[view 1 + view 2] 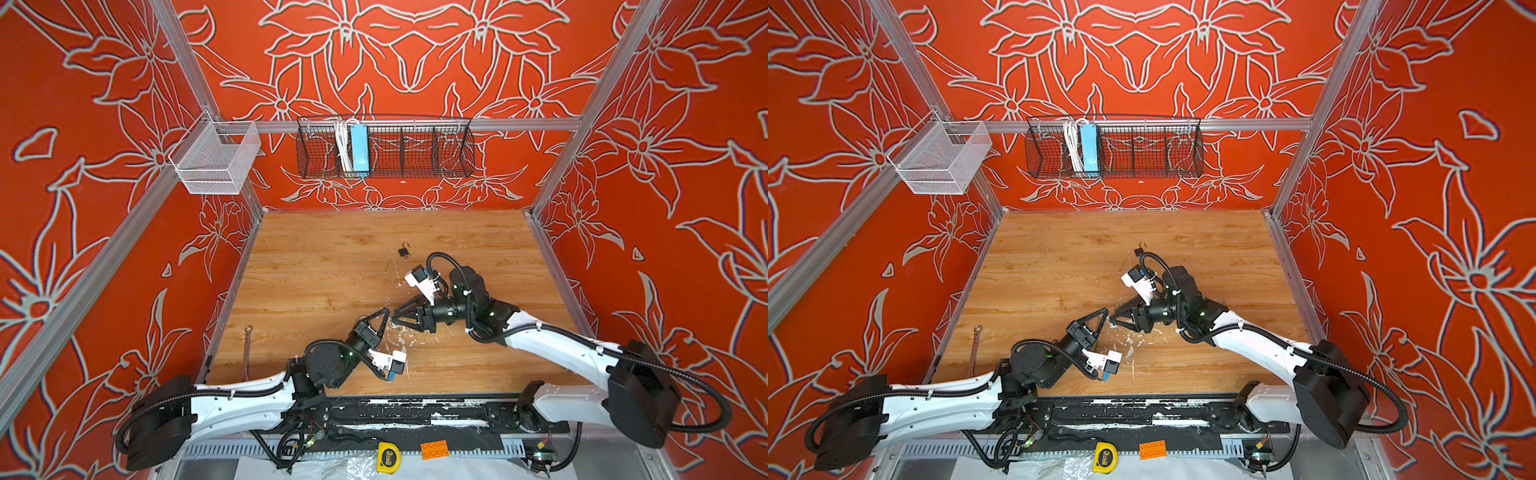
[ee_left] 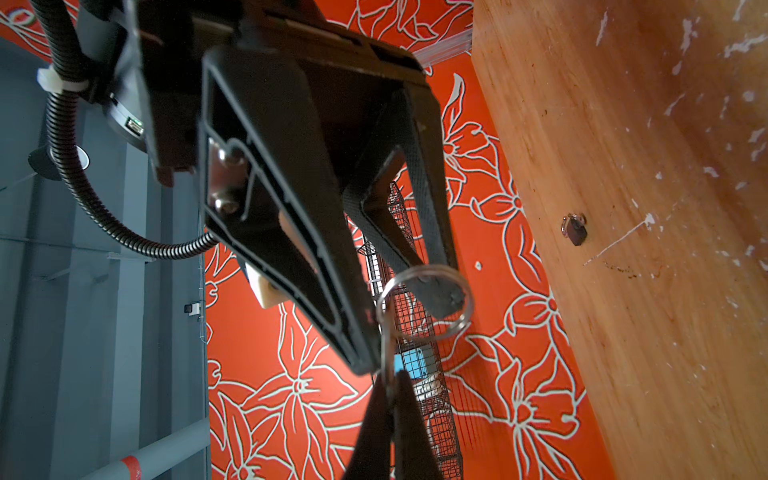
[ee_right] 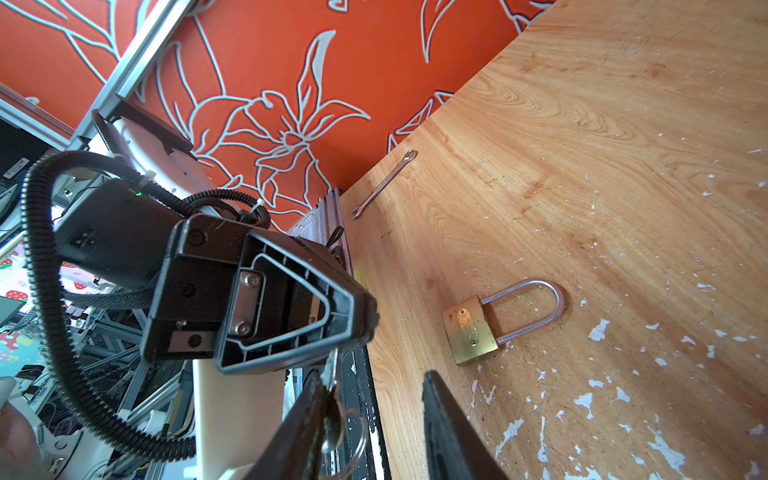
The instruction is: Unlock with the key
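So, both arms reach low over the table [image 1: 332, 257], tips nearly meeting around the centre. Left gripper [image 3: 365, 322] is clamped on the key [image 2: 387, 345]. Right gripper [image 2: 403, 332] has its jaws apart around the key, gripping nothing, key ring [image 2: 467, 309] at one fingertip. Padlock [image 1: 403, 251] lies flat nearer the far edge, mid-width. Black wire basket [image 1: 415, 166] on the back wall holds a blue power strip [image 1: 359, 151] plus white cord.

**Key [image 2: 385, 353] held off the table [image 3: 582, 166]**

Silver, with a split ring [image 2: 470, 305] at its head, it is pinched in the left gripper's [image 2: 392, 384] closed tips. A brass padlock [image 3: 471, 332], long steel shackle seated, lies flat nearby. A smaller dark padlock [image 1: 404, 251] lies farther back.
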Controlling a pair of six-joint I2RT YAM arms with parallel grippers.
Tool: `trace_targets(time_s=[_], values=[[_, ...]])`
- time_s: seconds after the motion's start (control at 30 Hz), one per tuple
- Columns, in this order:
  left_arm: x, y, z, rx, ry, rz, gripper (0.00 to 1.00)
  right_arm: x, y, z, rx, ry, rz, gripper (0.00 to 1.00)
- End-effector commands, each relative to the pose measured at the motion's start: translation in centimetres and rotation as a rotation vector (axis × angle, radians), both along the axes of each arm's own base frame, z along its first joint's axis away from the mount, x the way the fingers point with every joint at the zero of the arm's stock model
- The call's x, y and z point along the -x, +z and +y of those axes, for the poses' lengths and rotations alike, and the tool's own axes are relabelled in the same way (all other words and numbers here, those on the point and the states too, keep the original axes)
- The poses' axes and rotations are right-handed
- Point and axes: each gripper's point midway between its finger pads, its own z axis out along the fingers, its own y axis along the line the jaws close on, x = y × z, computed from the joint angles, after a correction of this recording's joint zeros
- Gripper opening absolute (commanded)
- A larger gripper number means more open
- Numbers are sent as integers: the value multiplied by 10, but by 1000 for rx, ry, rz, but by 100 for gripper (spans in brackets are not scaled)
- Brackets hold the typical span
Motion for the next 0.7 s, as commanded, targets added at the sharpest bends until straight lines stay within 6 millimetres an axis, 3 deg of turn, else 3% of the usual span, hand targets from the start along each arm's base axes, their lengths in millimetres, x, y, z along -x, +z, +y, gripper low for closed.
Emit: trace_targets(time_s=[0.0,0.2,0.4,0.67], values=[[-2,22,6,87,21,-31,0,7,17,1,-33,52,-17,40],[-6,22,8,89,37,-28,0,12,20,2,-42,90,-7,37],[-5,20,6,83,30,-24,0,11,19,2,-42,81,-7,27],[-6,18,5,81,27,-16,0,12,19,6,-53,101,14,26]])
